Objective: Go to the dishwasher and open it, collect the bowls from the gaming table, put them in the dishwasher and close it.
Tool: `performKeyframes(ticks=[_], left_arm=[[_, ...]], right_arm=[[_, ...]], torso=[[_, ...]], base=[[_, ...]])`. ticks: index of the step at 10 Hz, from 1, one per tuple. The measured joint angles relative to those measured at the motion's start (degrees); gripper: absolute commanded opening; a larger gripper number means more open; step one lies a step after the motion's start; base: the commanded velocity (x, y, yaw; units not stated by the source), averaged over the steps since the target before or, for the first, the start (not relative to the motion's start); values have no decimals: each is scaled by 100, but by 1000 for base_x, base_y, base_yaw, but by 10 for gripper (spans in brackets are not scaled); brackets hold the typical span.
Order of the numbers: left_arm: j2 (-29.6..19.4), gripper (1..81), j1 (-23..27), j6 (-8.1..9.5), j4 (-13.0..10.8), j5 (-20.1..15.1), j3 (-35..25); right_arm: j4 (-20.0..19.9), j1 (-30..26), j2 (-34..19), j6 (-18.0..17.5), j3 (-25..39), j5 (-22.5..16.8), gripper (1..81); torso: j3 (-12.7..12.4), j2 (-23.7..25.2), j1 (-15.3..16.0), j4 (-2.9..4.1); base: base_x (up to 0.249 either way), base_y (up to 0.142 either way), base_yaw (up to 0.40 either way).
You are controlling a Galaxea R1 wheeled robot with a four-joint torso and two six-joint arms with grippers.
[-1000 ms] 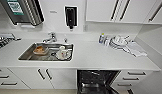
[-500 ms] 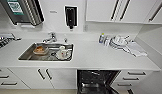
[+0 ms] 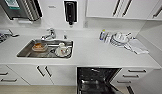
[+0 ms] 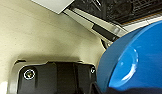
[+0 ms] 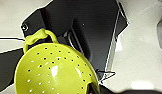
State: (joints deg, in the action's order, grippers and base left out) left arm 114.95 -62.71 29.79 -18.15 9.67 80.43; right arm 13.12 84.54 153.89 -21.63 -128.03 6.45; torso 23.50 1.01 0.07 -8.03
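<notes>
Kitchen counter (image 3: 97, 53) ahead, dishwasher (image 3: 97, 80) open. Blue bowl (image 4: 132, 62) at L, green colander (image 5: 54, 72) at R; finger state can't tell. Loading, closing left.

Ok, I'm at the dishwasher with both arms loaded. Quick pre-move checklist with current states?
1. Dishwasher door open: ok, dark interior shows below the counter.
2. Blue bowl at the left wrist: ok, close to the camera; grip itself cannot tell.
3. Yellow-green colander at the right wrist: ok, holed and handled, not a plain bowl.
4. Rack space free: cannot tell.
5. Sink holds dishes: ok, none in the way.
</notes>
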Motion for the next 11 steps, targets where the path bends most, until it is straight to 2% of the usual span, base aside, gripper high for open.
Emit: performKeyframes(ticks=[2,5,7,10,11], left_arm=[[-183,10,651,0,0,-468,-425],[-254,10,1525,49,2,-1317,-758],[-152,10,2131,195,5,-1769,-825],[644,10,2592,350,5,-2372,-830],[928,10,2817,471,5,-2523,-830]], right_arm=[[0,-54,11,0,0,22,10],[2,-102,46,0,0,66,10],[2,-105,57,0,-1,121,10],[5,-89,77,11,-1,217,10],[2,-89,110,13,-11,215,10]], torso=[[378,-5,4,0],[509,-9,6,0],[509,-9,11,0],[512,-11,11,0],[512,-11,11,0]], base=[[0,0,0],[0,0,0],[0,0,0],[0,0,0],[0,0,0]])
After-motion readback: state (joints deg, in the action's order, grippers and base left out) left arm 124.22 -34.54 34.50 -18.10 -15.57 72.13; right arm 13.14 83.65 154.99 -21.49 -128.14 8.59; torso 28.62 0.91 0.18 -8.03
